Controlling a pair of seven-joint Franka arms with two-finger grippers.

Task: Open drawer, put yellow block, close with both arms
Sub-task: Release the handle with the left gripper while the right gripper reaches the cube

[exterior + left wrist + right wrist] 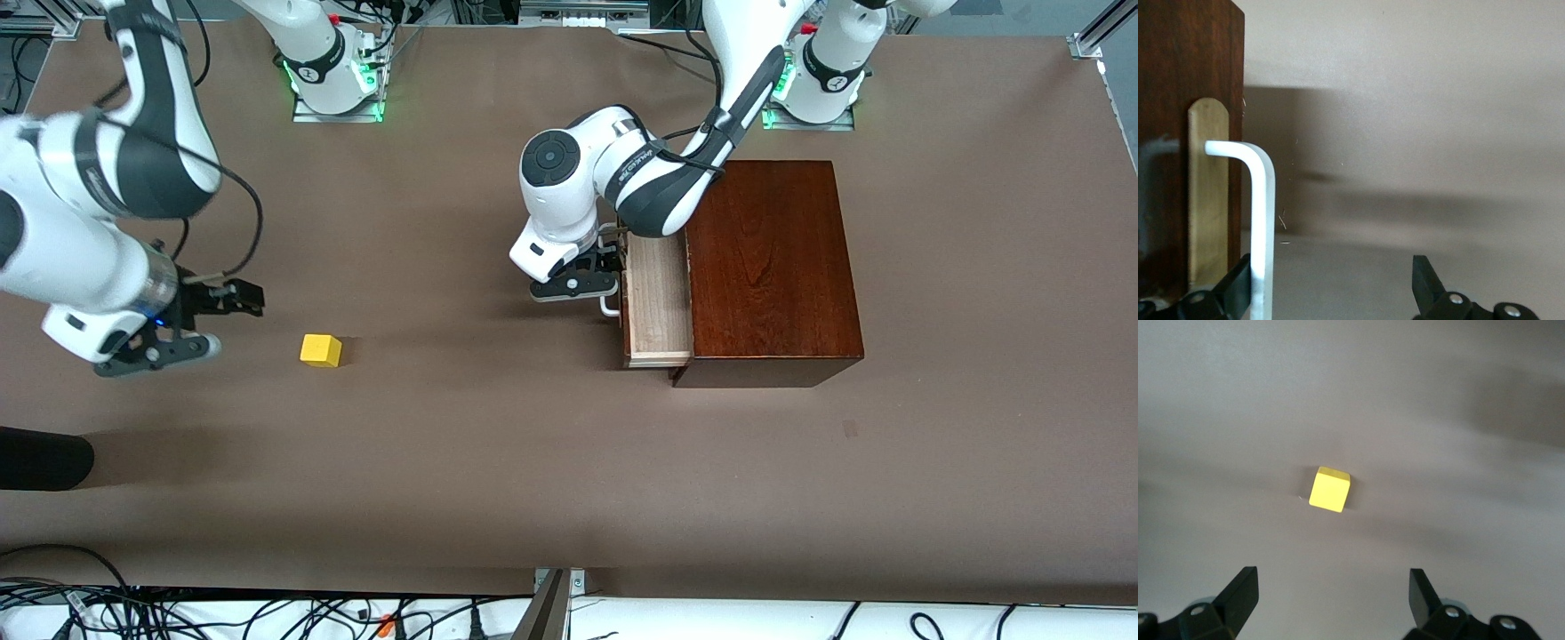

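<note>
Yellow block (321, 349) lies nearest the camera of all the task's things, alone on the brown table (533, 480), in the half toward the right arm's end and roughly midway between the camera-side edge and the edge where the robot bases stand. In the right wrist view the block (1330, 489) rests flat on the bare surface, well apart from the fingertips (1241, 590).

Toward the corner at the right arm's end, the right gripper (191, 324) hangs high over the table, still well away from the block, its fingers spread wide and holding nothing.

Nearer the left arm's end stands the dark wooden box (769, 267). Its drawer (658, 298) is pulled partway out toward the middle of the table, showing the pale wood lining. The left gripper (587, 280) sits at the drawer front, at the white handle (608, 307). In the left wrist view the handle (1261, 227) runs against one finger (1238, 287), while the other finger (1425, 283) stands well clear, so the fingers are apart and not clamped on the bar.
</note>
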